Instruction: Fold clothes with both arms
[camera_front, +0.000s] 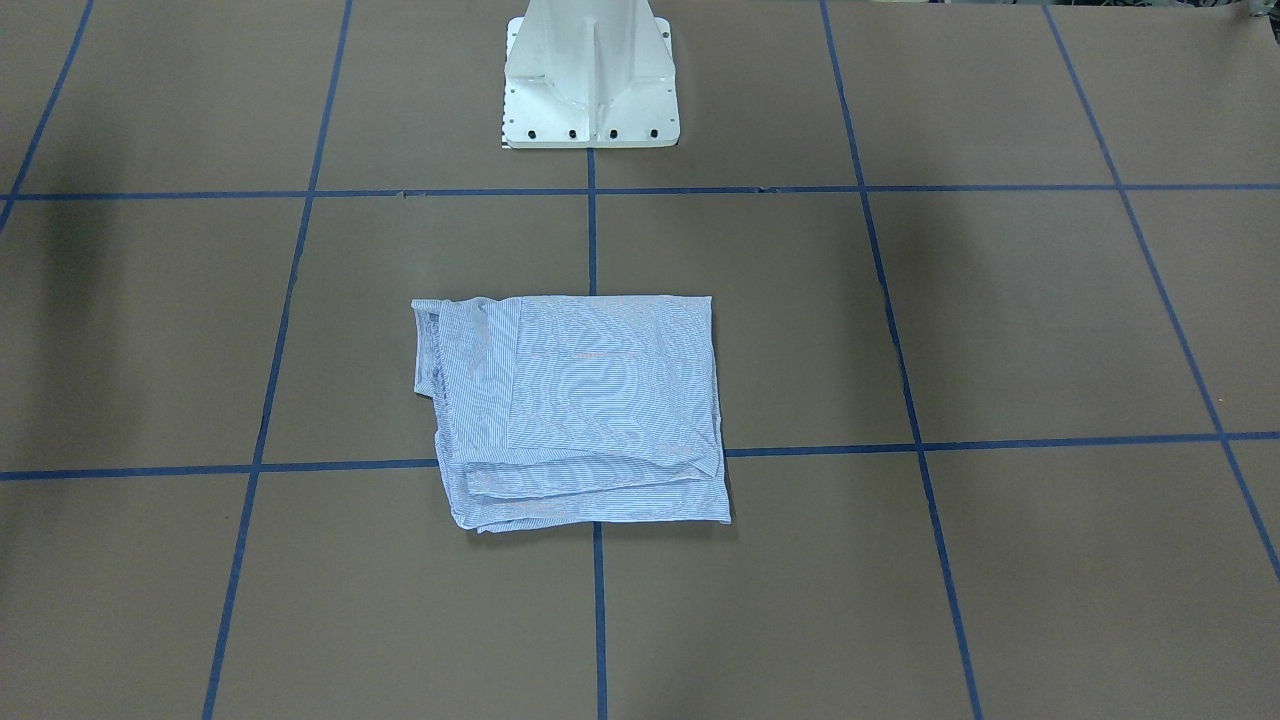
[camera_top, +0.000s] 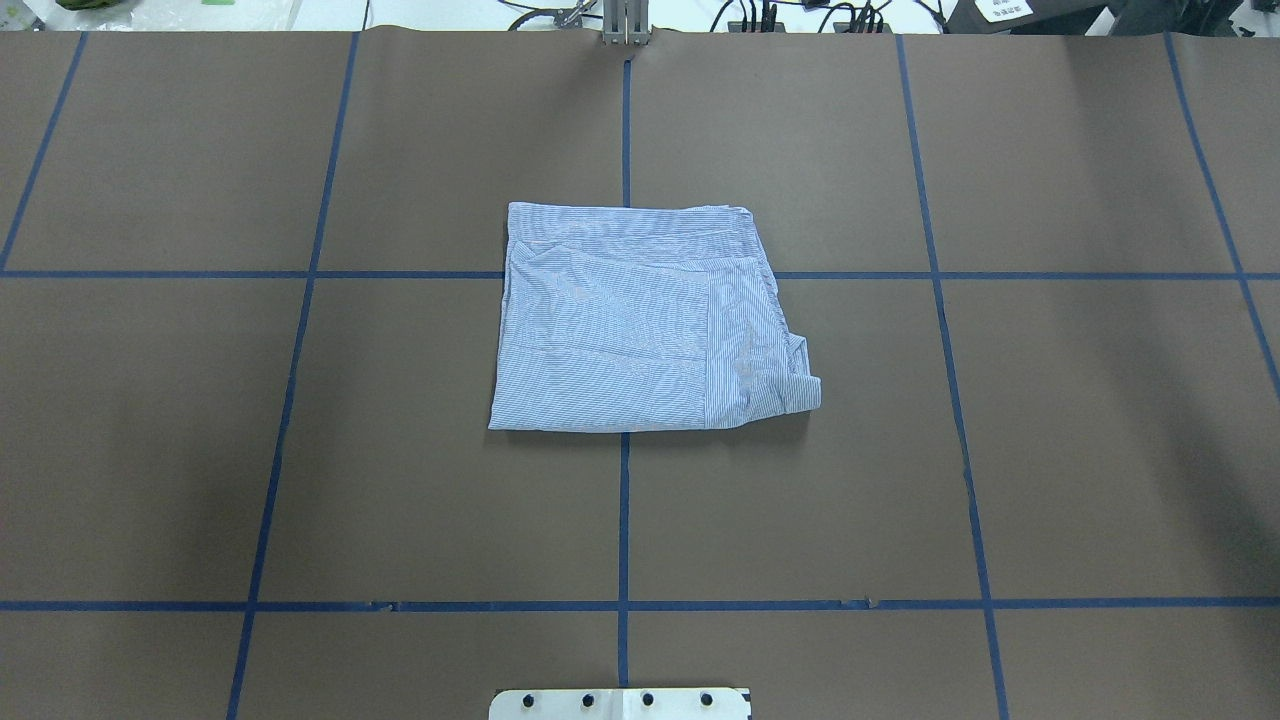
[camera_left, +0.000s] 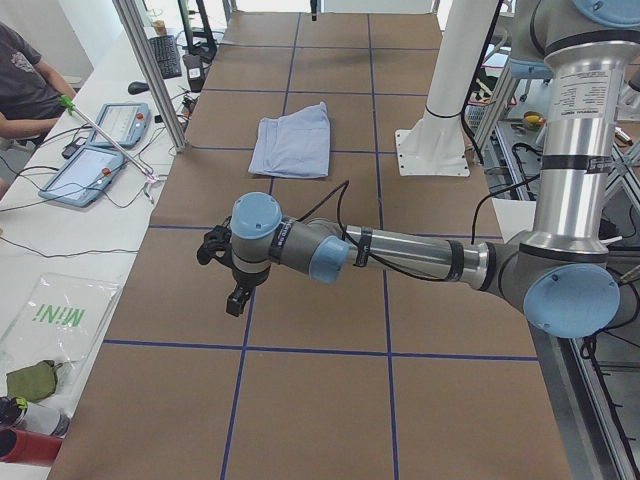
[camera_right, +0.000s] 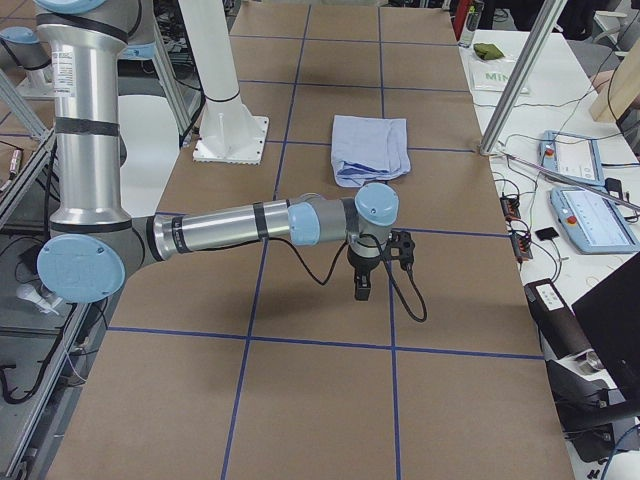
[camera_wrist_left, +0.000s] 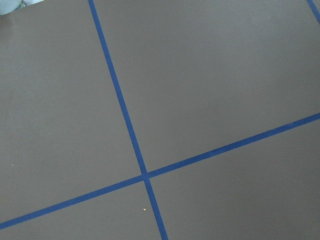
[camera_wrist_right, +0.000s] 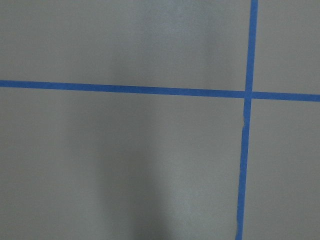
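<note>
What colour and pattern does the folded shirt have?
The shirt is light blue with fine white stripes, clearest in the overhead exterior view.

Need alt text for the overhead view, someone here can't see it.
A folded blue-striped shirt lies flat as a rough rectangle near the middle of the brown table, straddling the centre tape line. The white base shows at the bottom edge.

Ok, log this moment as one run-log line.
shirt: folded, flat on table | left tool: clear of shirt, over bare table, open | right tool: same | contact: none
</note>
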